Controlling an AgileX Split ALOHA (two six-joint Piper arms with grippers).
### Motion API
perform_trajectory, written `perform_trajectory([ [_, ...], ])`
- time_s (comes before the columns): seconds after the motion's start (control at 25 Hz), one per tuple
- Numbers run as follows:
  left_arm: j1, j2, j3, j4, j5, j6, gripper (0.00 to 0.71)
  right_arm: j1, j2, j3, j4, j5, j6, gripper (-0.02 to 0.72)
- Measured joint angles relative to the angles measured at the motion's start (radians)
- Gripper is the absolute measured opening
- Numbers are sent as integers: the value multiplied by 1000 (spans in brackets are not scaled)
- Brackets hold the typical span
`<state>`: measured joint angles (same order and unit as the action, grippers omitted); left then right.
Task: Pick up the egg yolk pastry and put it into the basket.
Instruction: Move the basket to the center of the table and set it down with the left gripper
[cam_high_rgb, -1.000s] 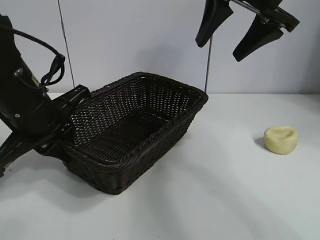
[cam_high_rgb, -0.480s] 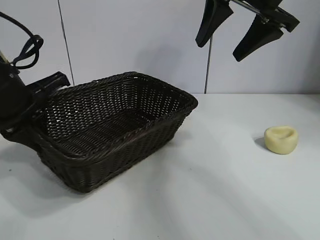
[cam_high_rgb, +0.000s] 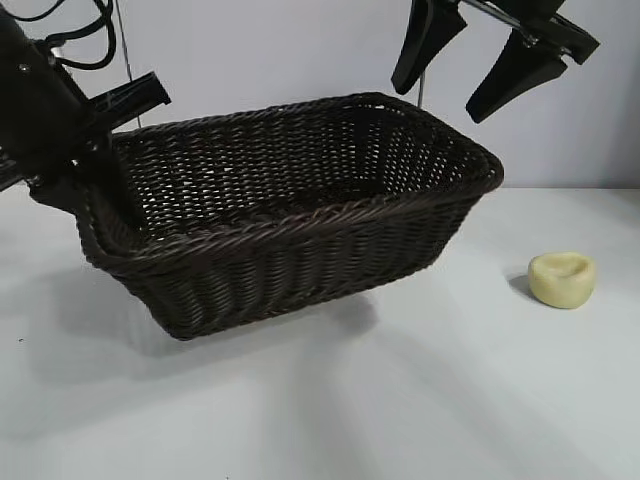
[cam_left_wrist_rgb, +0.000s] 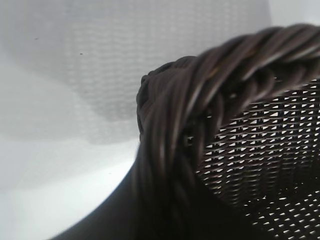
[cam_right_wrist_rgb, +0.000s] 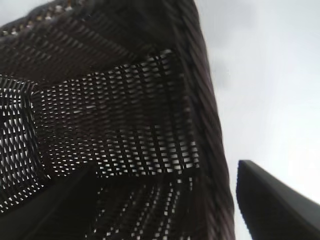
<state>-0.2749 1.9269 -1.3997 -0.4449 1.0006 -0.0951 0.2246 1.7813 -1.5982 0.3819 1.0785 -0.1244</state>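
Observation:
The dark brown wicker basket (cam_high_rgb: 300, 260) hangs tilted over the left half of the table, its right end raised. My left gripper (cam_high_rgb: 95, 190) is shut on its braided rim (cam_left_wrist_rgb: 200, 100) at the left end. The small pale yellow egg yolk pastry (cam_high_rgb: 562, 278) lies on the table at the right, well apart from the basket. My right gripper (cam_high_rgb: 438, 100) hangs open just above the basket's right end, holding nothing. In the right wrist view the basket's inner wall (cam_right_wrist_rgb: 125, 125) lies below that gripper, with one dark finger (cam_right_wrist_rgb: 270, 200) beside the rim.
The white table (cam_high_rgb: 430, 400) stretches across the front and right. A pale panelled wall (cam_high_rgb: 260, 60) stands close behind the basket. The left arm's body and cables (cam_high_rgb: 40, 90) crowd the far left.
The left arm has lifted and swung the basket by its rim, so it now reaches farther right and sits higher. The right gripper and the pastry have not moved.

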Motion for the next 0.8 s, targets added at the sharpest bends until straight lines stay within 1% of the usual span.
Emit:
perform_trajectory([
  [0.16, 0, 81, -118, 20, 62, 74, 100, 0, 0, 0, 0, 0, 0, 558],
  [0.32, 0, 131, -181, 42, 74, 105, 100, 0, 0, 0, 0, 0, 0, 558],
  [0.56, 0, 179, -194, 46, 68, 147, 100, 0, 0, 0, 0, 1, 0, 558],
  [0.8, 0, 207, -194, 49, 24, 150, 100, 0, 0, 0, 0, 1, 0, 558],
])
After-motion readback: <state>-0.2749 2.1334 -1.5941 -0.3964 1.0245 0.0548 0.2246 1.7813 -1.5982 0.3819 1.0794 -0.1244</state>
